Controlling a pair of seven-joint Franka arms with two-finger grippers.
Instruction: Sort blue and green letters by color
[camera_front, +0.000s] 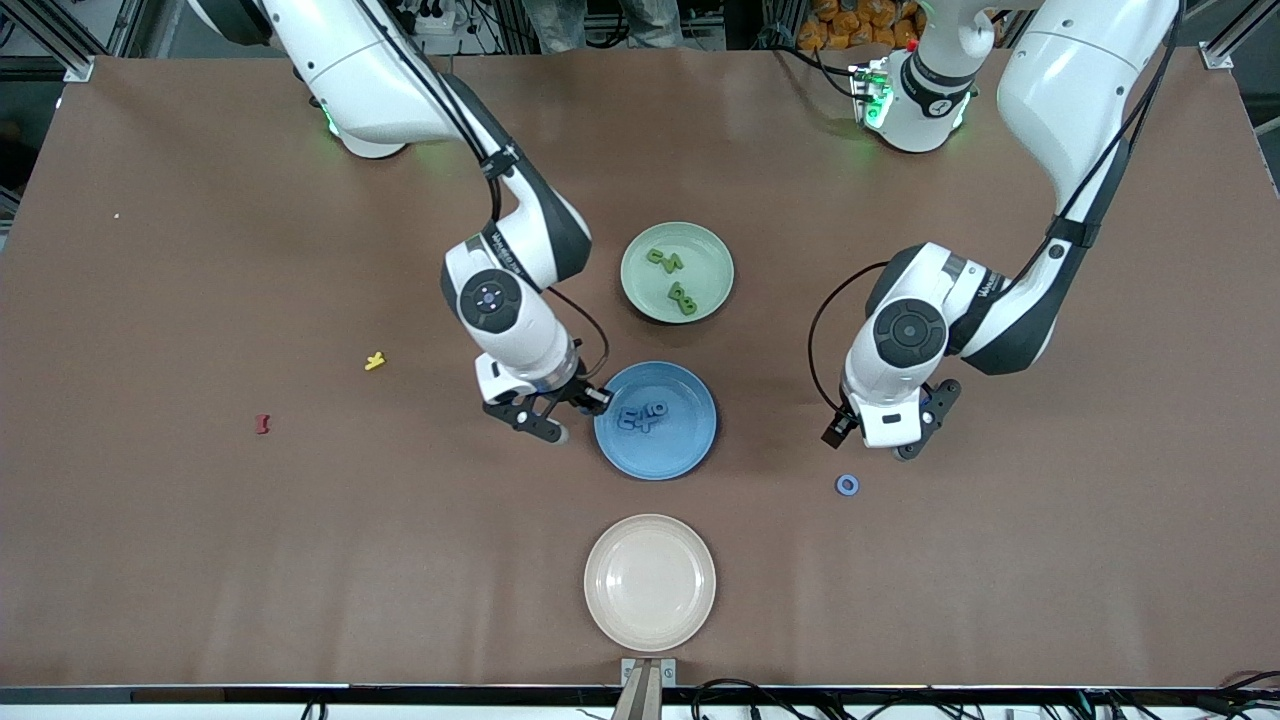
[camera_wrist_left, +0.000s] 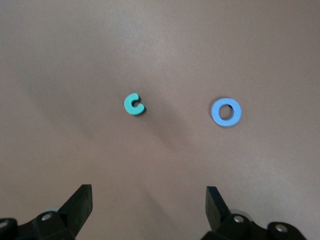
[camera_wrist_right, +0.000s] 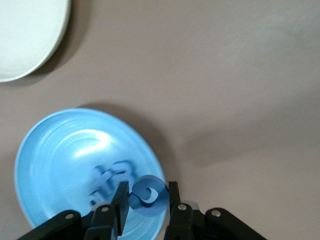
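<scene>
Your right gripper (camera_wrist_right: 145, 200) is clamped on a blue letter (camera_wrist_right: 148, 195) over the blue plate (camera_front: 690, 440), while your left gripper (camera_wrist_left: 150, 202), fingers apart, hangs over the green C (camera_wrist_left: 134, 104) and blue O (camera_wrist_left: 226, 111)—light, stiff pieces, best pinched across their outer edges.

Most of what can be read is the toy letters themselves. On the bare table near the blue plate (camera_front: 655, 420), toward the left arm's end, lie a blue O (camera_front: 847, 485) and a green C (camera_wrist_left: 134, 104). Faint lettering runs along each arm's forearm, too small to make out. The letters heaped in the plates blur together.
</scene>
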